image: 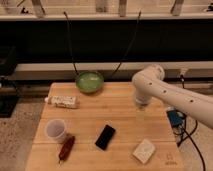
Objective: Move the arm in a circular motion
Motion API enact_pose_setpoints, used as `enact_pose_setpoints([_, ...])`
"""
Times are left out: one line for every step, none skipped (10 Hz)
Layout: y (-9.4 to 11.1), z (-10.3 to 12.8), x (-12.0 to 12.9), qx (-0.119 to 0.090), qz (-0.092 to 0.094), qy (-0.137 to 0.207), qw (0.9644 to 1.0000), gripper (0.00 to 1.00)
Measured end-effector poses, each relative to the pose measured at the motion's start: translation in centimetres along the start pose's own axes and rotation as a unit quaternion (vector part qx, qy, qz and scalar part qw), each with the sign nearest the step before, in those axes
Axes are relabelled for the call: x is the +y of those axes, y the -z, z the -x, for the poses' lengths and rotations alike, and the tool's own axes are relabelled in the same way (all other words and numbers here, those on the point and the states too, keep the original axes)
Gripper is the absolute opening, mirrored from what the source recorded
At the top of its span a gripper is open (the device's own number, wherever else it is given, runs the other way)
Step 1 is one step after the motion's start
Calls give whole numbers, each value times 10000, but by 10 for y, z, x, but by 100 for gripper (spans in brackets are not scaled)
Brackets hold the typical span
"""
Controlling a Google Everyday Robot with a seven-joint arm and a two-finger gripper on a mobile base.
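End effector [141,116] over wooden table [117,107]

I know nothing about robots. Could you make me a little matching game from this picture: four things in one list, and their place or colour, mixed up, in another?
Things:
1. bowl
2. phone
3. cup
4. gripper

Descriptions:
A. black, lying flat near the front
B. hanging under the white arm, above the right half of the table
C. green, at the back edge
D. upright, front left

Pairs: 1-C, 2-A, 3-D, 4-B.
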Motion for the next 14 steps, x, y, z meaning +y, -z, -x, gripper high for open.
enact_pose_setpoints([0,-2,1,1,6,12,10000,80])
enact_pose_setpoints([-1,-5,1,15,3,25,10000,80])
enact_pose_setpoints([-2,-2,0,9,13,41,10000,80])
enact_pose_setpoints([-3,0,-1,8,23,55,10000,80])
enact_pose_setpoints([-4,-2,0,26,52,50,10000,80])
enact_pose_setpoints([-5,-3,0,31,56,42,10000,80])
enact_pose_setpoints([-5,-4,0,34,57,61,10000,80])
enact_pose_setpoints([-6,-2,-1,29,62,85,9999,80])
enact_pose_setpoints([-7,-3,-1,39,70,93,9999,80])
enact_pose_setpoints([-8,-3,0,41,81,98,9999,80])
enact_pose_setpoints([-9,-2,1,42,87,112,9999,80])
enact_pose_setpoints([-10,-2,0,41,96,114,9999,80])
enact_pose_setpoints([-10,-4,0,54,92,121,9999,80])
enact_pose_setpoints([-10,-5,0,62,99,131,9998,80])
